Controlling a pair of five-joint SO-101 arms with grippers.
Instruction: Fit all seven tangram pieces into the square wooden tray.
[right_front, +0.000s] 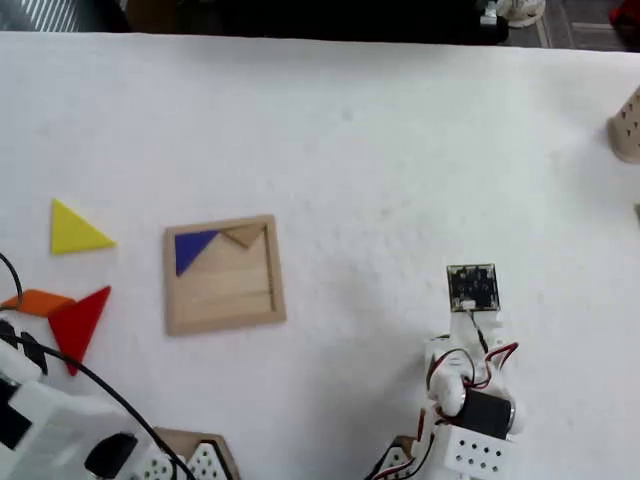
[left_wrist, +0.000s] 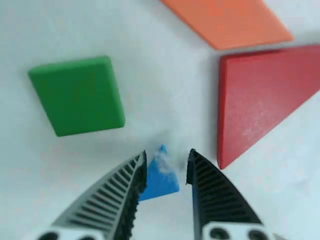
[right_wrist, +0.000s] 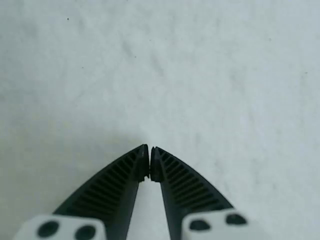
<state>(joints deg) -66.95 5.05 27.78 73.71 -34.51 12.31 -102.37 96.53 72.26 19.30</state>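
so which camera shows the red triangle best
The high view: the whole red triangle lies left of the tray, beside the orange piece. The left wrist view shows it closer but cut off at the edge.

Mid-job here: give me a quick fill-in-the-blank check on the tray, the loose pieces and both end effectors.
1. The wooden tray holds ____ pieces.
2. The square piece is ____.
3. The small triangle straddled by the left end effector is ____.
4. The right end effector has its jaws ____.
Missing words: two; green; blue; shut.
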